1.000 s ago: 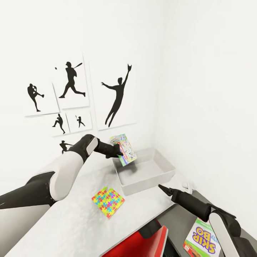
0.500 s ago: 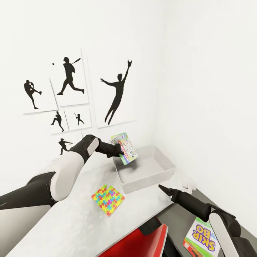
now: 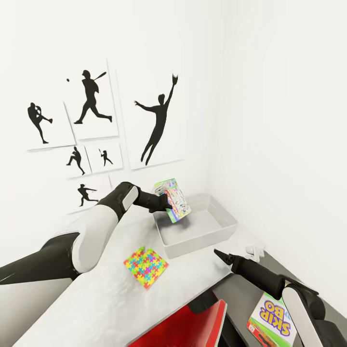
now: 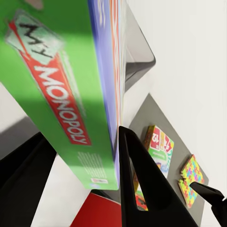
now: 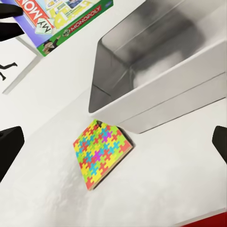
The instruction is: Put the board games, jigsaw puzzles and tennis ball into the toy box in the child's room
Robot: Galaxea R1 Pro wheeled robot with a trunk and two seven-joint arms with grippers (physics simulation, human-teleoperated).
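Observation:
My left gripper [image 3: 166, 201] is shut on a green Monopoly board game [image 3: 173, 199], held tilted on edge above the near left rim of the grey toy box [image 3: 219, 231]. In the left wrist view the game [image 4: 66, 80] sits between the black fingers [image 4: 142, 184], with the toy box [image 4: 139, 52] beyond it. A colourful jigsaw puzzle [image 3: 145, 266] lies flat on the white table [image 3: 96, 299] in front of the box. My right gripper [image 3: 219, 254] hovers open near the table's right edge, facing the puzzle [image 5: 101, 151] and the box [image 5: 156, 80]. The tennis ball is out of view.
A Skip-Bo game [image 3: 272, 320] lies on a dark grey surface at lower right; the left wrist view shows it [image 4: 158, 151] beside a second puzzle [image 4: 193, 172]. A red object [image 3: 193, 327] stands below the table's edge. Walls close off the corner behind the box.
The camera has shifted a little. My left gripper has carried the Monopoly game slightly right, further over the toy box. The right arm has stayed in place.

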